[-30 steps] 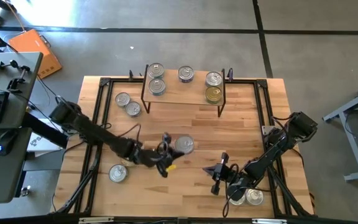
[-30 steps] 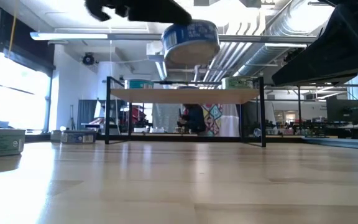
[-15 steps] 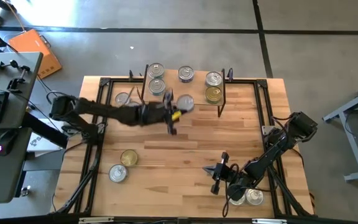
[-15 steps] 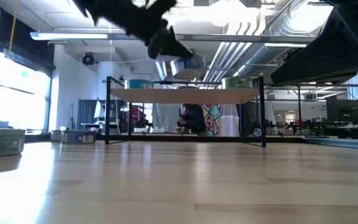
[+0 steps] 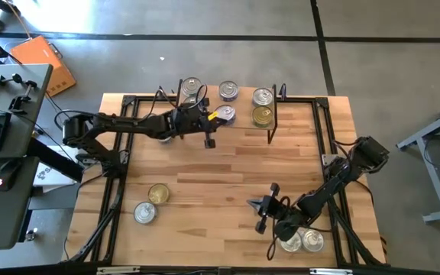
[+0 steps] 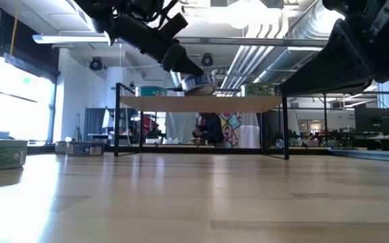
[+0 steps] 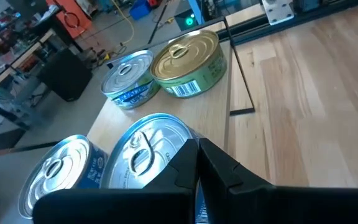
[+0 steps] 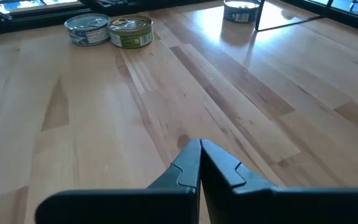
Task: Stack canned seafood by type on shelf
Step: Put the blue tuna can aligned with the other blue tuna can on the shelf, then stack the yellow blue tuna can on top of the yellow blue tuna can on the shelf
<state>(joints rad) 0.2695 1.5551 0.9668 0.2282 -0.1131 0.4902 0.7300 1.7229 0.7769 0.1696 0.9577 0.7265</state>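
Your left tool (image 5: pixel 207 122) is over the shelf (image 5: pixel 239 124), its fingers clamped on a silver-topped can (image 5: pixel 225 114) with a blue side label; from the low camera that can (image 6: pixel 198 84) hangs just above the shelf board (image 6: pixel 201 103), whether touching it you cannot tell. In your left wrist camera the held can (image 7: pixel 143 155) sits beside another silver-topped can (image 7: pixel 58 171), and further along the board stand a blue-labelled can (image 7: pixel 129 79) and a gold-topped can (image 7: pixel 190 63), side by side and touching. From above, more cans rest along the shelf's far edge, including one (image 5: pixel 228 92) near the middle and one (image 5: pixel 262 96) at the right end. Your right tool (image 5: pixel 263 211) waits low over the near right part of the counter (image 5: pixel 228 183), fingers pressed together and empty, with two cans (image 5: pixel 302 241) just beside that arm. A gold-topped can (image 5: pixel 158 193) and a silver one (image 5: pixel 144 212) lie on the near left of the counter.
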